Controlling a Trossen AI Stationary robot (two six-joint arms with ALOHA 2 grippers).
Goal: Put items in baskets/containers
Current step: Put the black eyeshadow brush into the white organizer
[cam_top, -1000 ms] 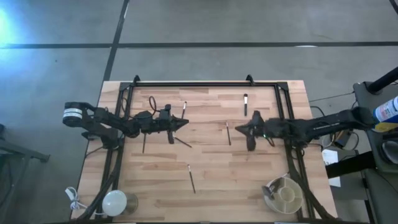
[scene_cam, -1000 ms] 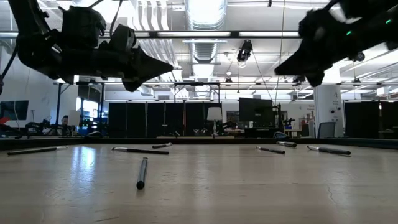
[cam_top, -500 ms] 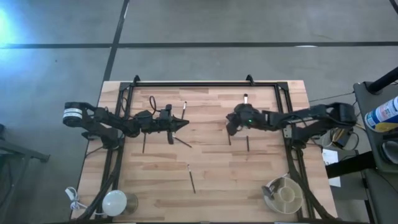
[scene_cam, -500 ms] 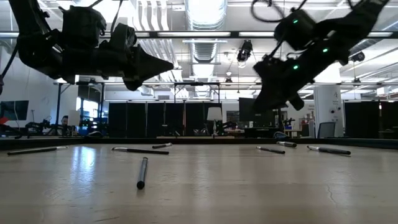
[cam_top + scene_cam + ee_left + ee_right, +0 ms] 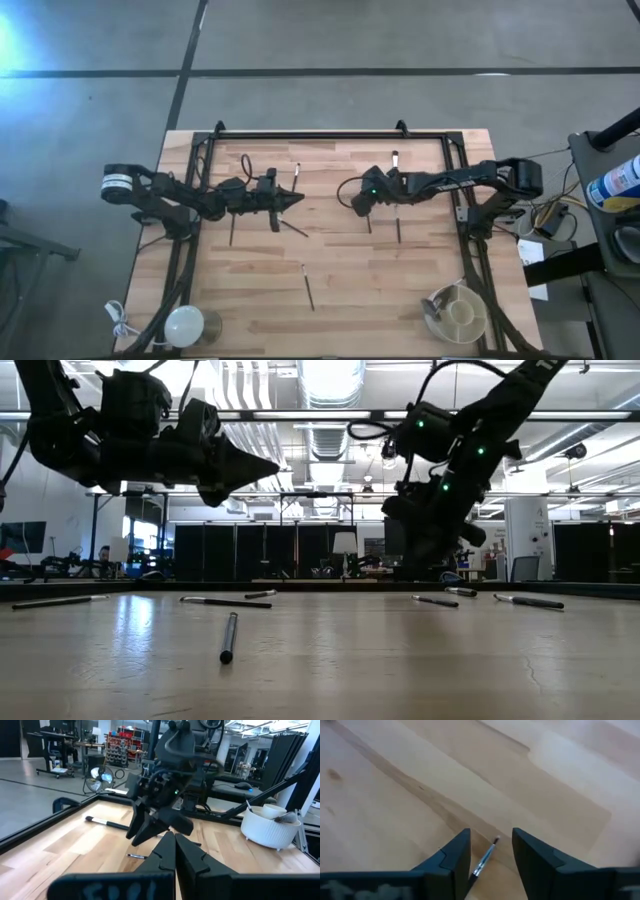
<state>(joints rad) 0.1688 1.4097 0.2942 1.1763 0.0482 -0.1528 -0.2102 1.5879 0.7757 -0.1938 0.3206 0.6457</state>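
Several thin makeup brushes lie flat on the wooden table [image 5: 330,255], among them one [image 5: 368,222] mid-table, one [image 5: 398,230] beside it and one [image 5: 308,285] nearer the front. My right gripper [image 5: 491,832] hangs open, tipped down over the mid-table brush [image 5: 482,862]. Its fingers stand on either side of the brush's end, clear of it. The same gripper [image 5: 357,203] shows right of the table's middle. My left gripper [image 5: 297,200] hovers shut and level at centre left. The cream tub [image 5: 455,312] stands at the near right corner, a fluffy brush head [image 5: 285,819] in it.
A white dome with a cord [image 5: 185,322] sits at the near left corner. A black frame rail [image 5: 310,134] runs along the far edge and down both sides. More brushes [image 5: 232,230] lie near the far edge [image 5: 394,160] and under the left arm.
My right gripper has gone toward the table's left edge and down, tipping from near level to nose-down over the mid-table brush, and its fingers have opened. The left arm and the brushes have stayed where they were.
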